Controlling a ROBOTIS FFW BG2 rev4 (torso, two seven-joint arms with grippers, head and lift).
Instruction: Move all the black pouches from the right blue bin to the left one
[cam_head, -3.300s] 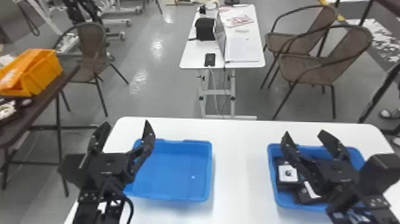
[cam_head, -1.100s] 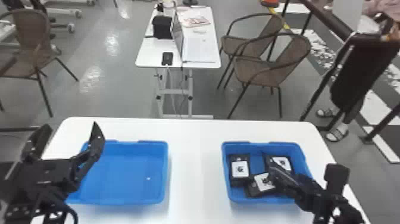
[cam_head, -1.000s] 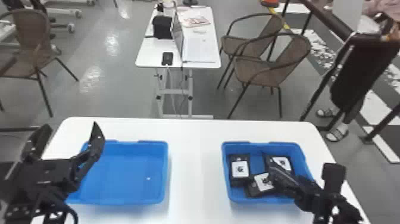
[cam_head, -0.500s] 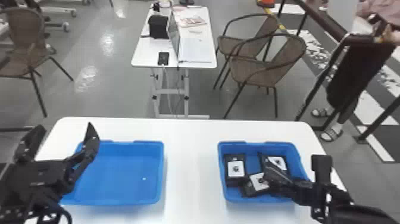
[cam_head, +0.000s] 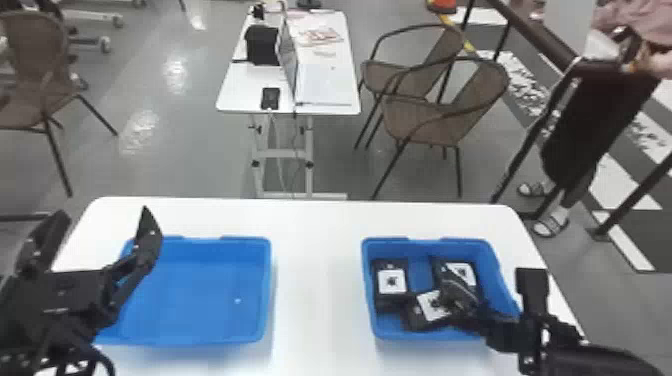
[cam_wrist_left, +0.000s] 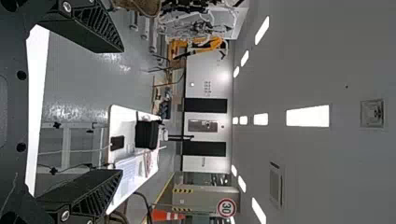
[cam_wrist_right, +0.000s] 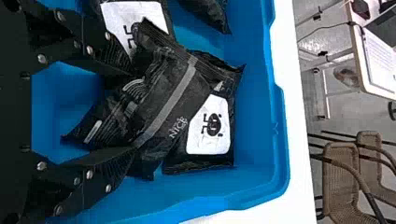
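In the head view my left gripper (cam_head: 102, 245) stands open over the near left side of the left blue bin (cam_head: 200, 300), which holds no pouches. My left gripper (cam_wrist_left: 122, 109) has nothing between its fingers in its wrist view. My right gripper (cam_head: 452, 300) is down in the right blue bin (cam_head: 430, 244). There, black pouches with white labels lie at the left (cam_head: 391, 282), near the middle (cam_head: 427, 310) and at the back right (cam_head: 465, 272). In the right wrist view my right gripper (cam_wrist_right: 135, 111) is closing on a crumpled black pouch (cam_wrist_right: 175, 100), lying tilted across another labelled pouch (cam_wrist_right: 210, 126).
Both bins sit on a white table (cam_head: 317, 280) with a wide gap between them. Beyond it stand a small white table (cam_head: 325, 85) with a laptop, and wicker chairs (cam_head: 425, 120). A person stands past the right edge, away from the bins.
The head view has swung to the right. My right gripper was open above the right bin; it has come down inside and is closing on a pouch. The left gripper remains open.
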